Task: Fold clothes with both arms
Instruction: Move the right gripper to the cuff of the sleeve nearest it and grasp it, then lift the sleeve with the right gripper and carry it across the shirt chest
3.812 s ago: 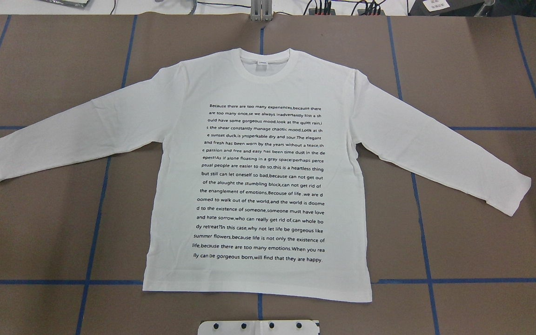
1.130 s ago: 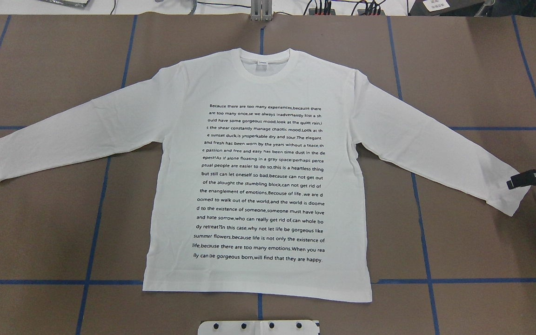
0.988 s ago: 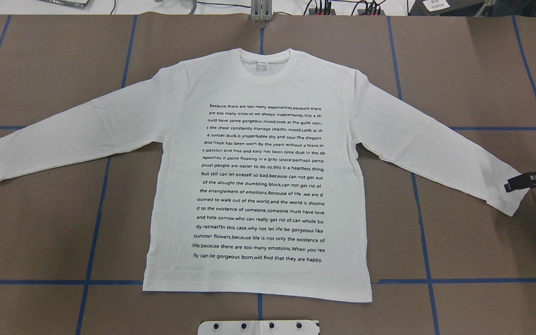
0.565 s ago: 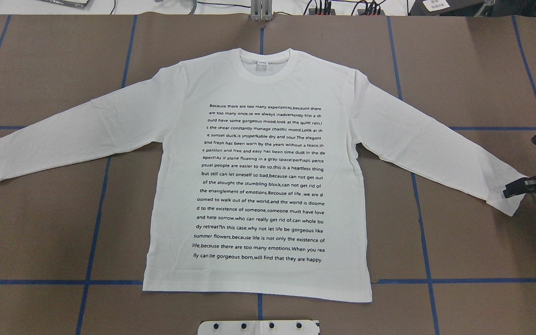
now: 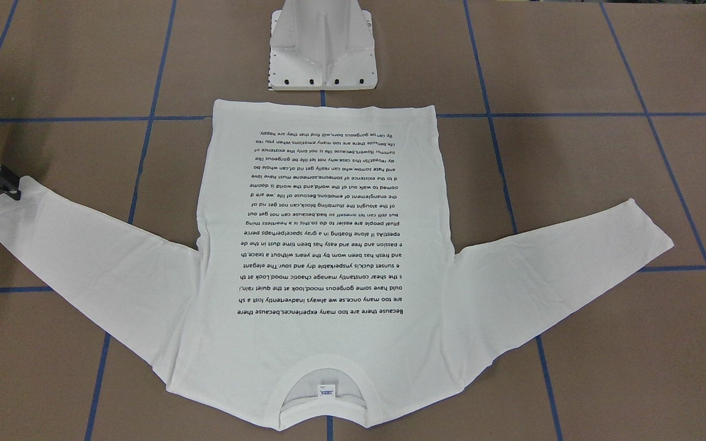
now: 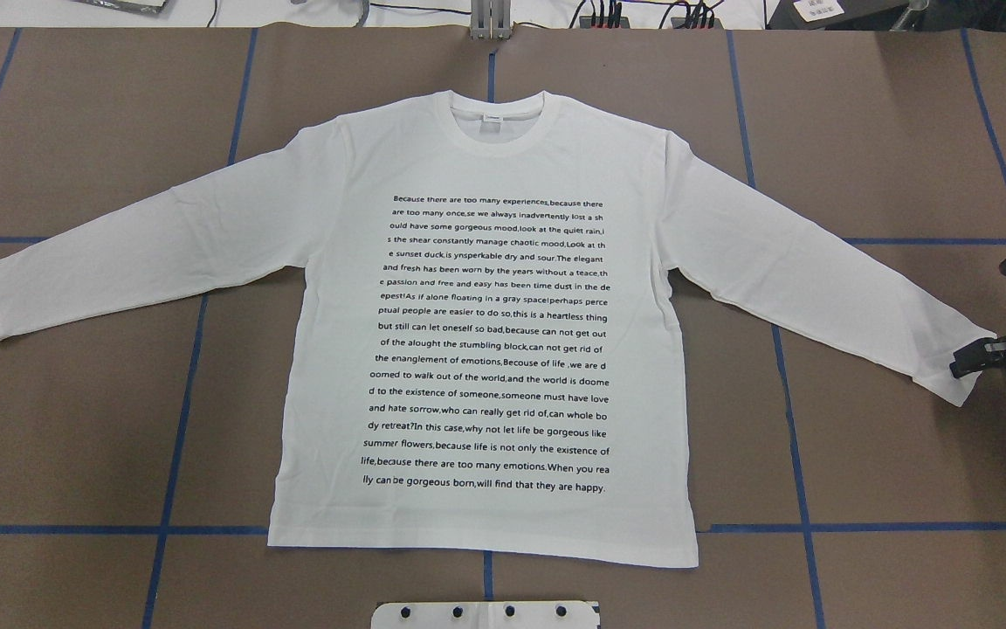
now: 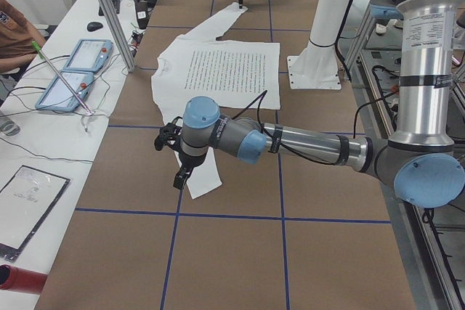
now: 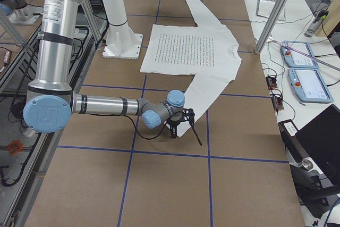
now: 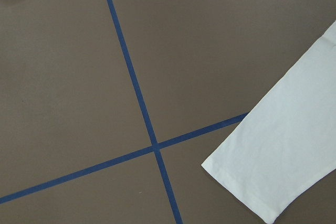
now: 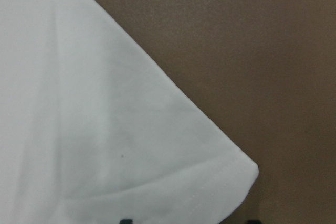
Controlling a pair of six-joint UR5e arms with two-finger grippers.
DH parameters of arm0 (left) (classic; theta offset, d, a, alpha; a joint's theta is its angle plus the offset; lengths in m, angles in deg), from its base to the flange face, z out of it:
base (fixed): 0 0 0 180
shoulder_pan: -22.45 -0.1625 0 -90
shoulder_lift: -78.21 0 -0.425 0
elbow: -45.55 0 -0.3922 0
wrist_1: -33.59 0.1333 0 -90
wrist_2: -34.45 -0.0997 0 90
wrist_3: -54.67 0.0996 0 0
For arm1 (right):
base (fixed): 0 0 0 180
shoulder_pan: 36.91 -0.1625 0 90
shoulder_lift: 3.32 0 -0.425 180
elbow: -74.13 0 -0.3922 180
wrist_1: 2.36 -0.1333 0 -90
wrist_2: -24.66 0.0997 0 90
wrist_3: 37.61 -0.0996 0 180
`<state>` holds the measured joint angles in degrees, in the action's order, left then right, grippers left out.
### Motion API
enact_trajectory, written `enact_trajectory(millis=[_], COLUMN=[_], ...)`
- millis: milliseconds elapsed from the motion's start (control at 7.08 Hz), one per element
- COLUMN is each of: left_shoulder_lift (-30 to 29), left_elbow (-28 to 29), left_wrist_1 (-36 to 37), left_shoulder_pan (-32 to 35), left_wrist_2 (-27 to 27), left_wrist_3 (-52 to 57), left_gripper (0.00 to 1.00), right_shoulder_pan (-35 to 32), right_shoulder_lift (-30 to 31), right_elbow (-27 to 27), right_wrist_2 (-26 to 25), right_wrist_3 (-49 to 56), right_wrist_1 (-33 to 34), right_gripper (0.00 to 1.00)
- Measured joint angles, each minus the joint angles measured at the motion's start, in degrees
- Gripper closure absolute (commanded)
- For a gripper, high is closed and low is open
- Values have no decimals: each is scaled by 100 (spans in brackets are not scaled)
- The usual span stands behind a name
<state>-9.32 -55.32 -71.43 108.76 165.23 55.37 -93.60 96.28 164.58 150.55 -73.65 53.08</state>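
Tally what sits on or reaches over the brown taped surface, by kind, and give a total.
Shirt: 1
Robot arms: 2 (left arm, right arm)
White pedestal: 1
Total: 4

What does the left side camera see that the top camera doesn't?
Only the exterior left view shows the left arm, with the left gripper hanging over the near cuff, plus two tablets on a side table. Only the overhead view shows the collar tag and the print clearly enough to read. Both show the shirt lying flat, the right gripper at the other cuff, and the white base.
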Motion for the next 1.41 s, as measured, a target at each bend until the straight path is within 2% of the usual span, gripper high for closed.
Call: enact_trajectory(millis=[141, 424, 988, 1130, 1412], left_shoulder_lift=[0, -7, -14, -14, -18], left_elbow=[-1, -3, 4, 13, 28], left_wrist_1=[0, 0, 0, 0, 0], left_shoulder_pan=[0, 0, 0, 0, 0], left_wrist_2=[0, 0, 0, 54, 271], left_wrist_3=[0, -19, -48, -51, -59], left_gripper=[1, 1, 1, 1, 1], right_shoulder_pan=[-1, 0, -399, -539, -736], right_shoulder_lift=[-9, -23, -130, -266, -1147], right_elbow=[8, 48, 368, 625, 1061], right_wrist_2=[9, 67, 666, 783, 961], right_wrist_3=[0, 2, -2, -7, -8], right_wrist_1=[28, 45, 96, 297, 1312], right_gripper=[99, 100, 100, 100, 100])
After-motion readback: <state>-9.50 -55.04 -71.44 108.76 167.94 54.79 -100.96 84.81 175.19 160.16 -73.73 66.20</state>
